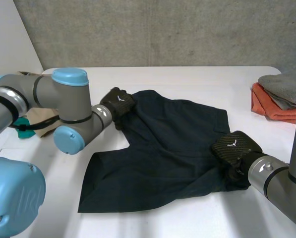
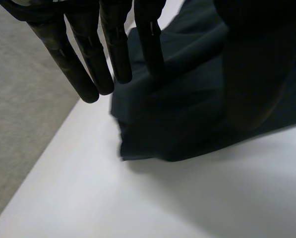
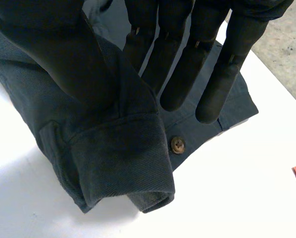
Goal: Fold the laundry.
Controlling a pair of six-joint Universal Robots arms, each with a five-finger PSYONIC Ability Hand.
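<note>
Dark navy shorts point(image 1: 167, 144) lie spread on the white table point(image 1: 187, 220). My left hand point(image 1: 119, 101) is at their far left corner. Under that hand the cloth point(image 2: 187, 109) lies on the table, with the straight fingers point(image 2: 83, 69) and the thumb open over it. My right hand point(image 1: 235, 145) is at the shorts' right edge, near the front. There the waistband point(image 3: 113, 158) folds over the thumb, pinched against the straight fingers point(image 3: 187, 64). A brown button point(image 3: 177, 145) shows just beyond the fingertips.
A grey folded towel point(image 1: 286, 85) rests on an orange cloth point(image 1: 272, 108) at the table's right edge. A tan item point(image 1: 41, 119) and a teal object point(image 1: 23, 130) sit at the left. The table's far edge runs close to my left hand, with grey floor point(image 2: 19, 124) beyond.
</note>
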